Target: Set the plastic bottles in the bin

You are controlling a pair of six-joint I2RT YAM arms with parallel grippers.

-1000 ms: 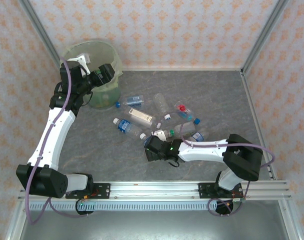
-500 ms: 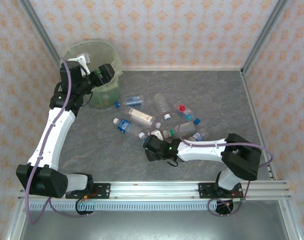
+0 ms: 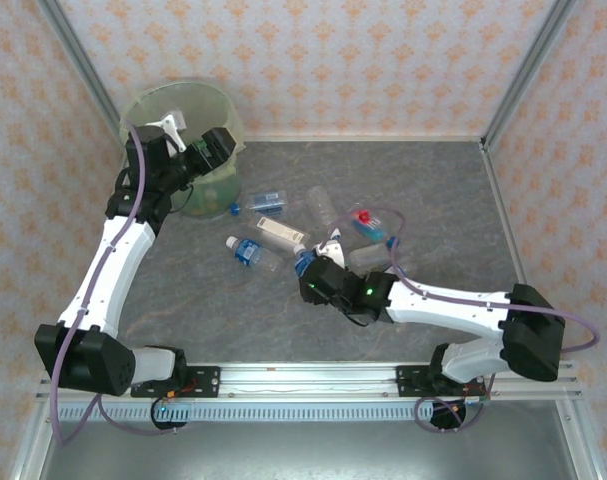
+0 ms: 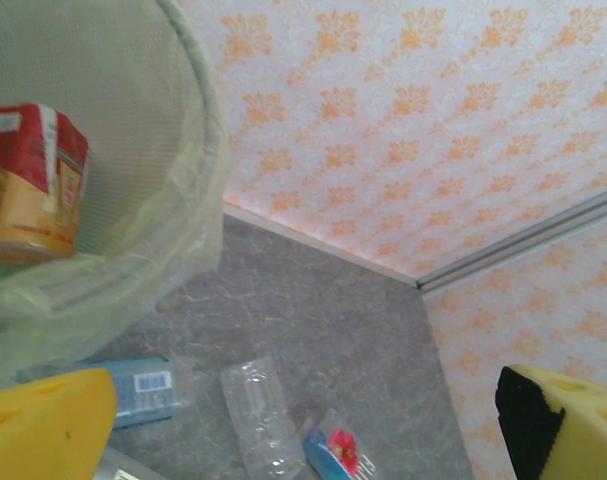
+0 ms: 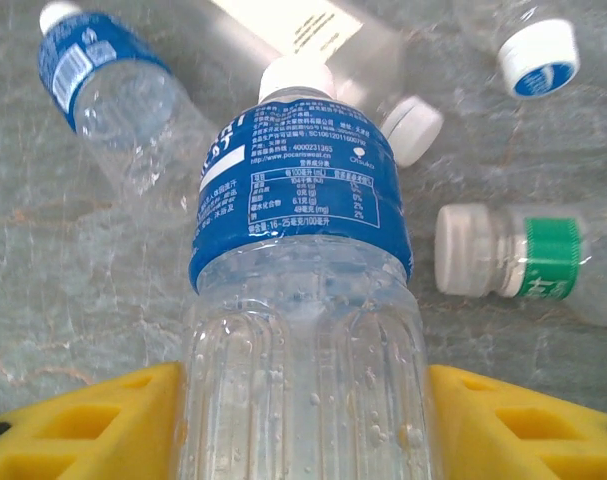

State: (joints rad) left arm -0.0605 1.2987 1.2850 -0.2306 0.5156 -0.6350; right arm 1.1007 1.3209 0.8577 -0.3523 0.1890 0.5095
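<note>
My right gripper (image 3: pixel 318 272) is shut on a clear bottle with a blue label and white cap (image 5: pixel 301 230), gripped round its body between the yellow fingers (image 5: pixel 83 425). That held bottle (image 3: pixel 321 252) is lifted above the loose plastic bottles mid-table: a blue-labelled one (image 5: pixel 103 85), a green-labelled one (image 5: pixel 528 255) and a clear one with a white label (image 3: pixel 281 233). My left gripper (image 3: pixel 211 150) is open beside the pale-green bin (image 3: pixel 183 100). Through the bin's open top a red and orange can (image 4: pixel 28 180) shows.
Near the bin lie a blue-labelled bottle (image 4: pixel 133 385), a clear flattened one (image 4: pixel 258 415) and a red-capped one (image 3: pixel 368 220). Patterned walls with metal corner posts close the back and sides. Open grey table lies right of the bottles.
My right gripper has moved away from the front edge toward the bottle cluster, carrying the blue-labelled bottle, and its arm has stretched out. The left gripper has shifted slightly at the bin.
</note>
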